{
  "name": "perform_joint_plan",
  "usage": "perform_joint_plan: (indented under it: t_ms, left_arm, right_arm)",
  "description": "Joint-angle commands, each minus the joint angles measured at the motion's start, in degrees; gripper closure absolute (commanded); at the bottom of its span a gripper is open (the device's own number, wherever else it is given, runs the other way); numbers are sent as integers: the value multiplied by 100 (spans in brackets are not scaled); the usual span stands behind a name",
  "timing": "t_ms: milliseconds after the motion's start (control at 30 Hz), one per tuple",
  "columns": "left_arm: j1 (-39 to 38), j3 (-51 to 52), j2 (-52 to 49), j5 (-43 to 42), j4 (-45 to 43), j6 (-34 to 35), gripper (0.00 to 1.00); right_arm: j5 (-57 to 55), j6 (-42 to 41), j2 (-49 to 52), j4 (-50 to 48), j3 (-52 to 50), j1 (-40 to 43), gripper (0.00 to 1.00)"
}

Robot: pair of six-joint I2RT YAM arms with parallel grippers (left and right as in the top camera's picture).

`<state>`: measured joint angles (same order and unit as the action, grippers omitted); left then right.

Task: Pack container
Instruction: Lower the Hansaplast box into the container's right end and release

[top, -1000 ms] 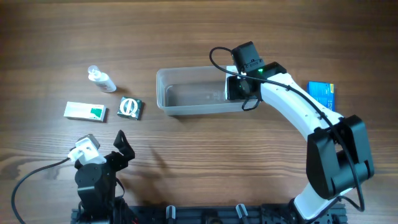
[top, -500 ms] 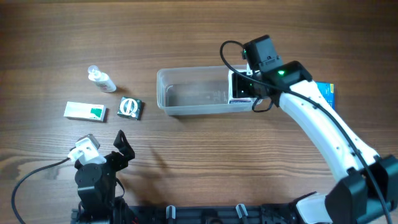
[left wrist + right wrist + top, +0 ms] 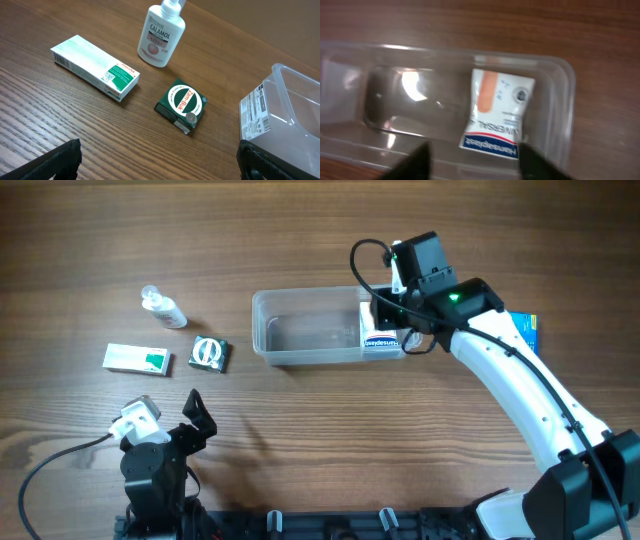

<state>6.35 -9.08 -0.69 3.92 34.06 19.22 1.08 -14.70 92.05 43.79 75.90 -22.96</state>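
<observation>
I am in the middle of packing. The tub (image 3: 305, 330) sits on the desk (image 3: 330, 440) a little right of centre, its long side running left to right. My right claw (image 3: 475, 162) hovers over its right end. The fingers stand apart and hold nothing. The box of plasters (image 3: 499, 112) lies below them inside the tub, close against the right-hand wall and a little askew. I judge that item packed; the rest of the tub is bare.

My left claw (image 3: 160, 159) is parked low at the near left of the desk, fingers spread wide and empty. In front of it lie three things well apart from the tub: a white lotion bottle (image 3: 161, 36) standing upright, a white and green carton (image 3: 95, 67), and a small green square packet (image 3: 181, 105) nearest the tub's left end. A blue box (image 3: 518, 332) lies on the desk to the right of the tub, partly hidden under my right arm.

The next move, as I see it, is to lift the right claw straight up clear of the rim without nudging the plasters, then swing to the blue box, which is on that arm's side. It lies flat, so I would come down over its narrow width. The left-hand items suit my left claw, and the bottle may tip over if I touch it off-centre.
</observation>
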Motion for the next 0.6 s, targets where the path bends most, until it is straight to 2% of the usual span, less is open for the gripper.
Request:
perform_joint_plan:
  t_ms: [0,167,333,567]
  left_arm:
    - [31,22,52,-26,-20,-35,0]
    - [31,22,52,-26,-20,-35,0]
    - [31,22,52,-26,-20,-35,0]
    - [31,22,52,-26,-20,-35,0]
  right_arm:
    - [262,120,417,-179,55,-11,76]
    - [199,44,1143,-321,55,4,84]
    - [133,-87,1683,-177,55,9,85]
    - [-155,-70,1720,-199,83,11,91]
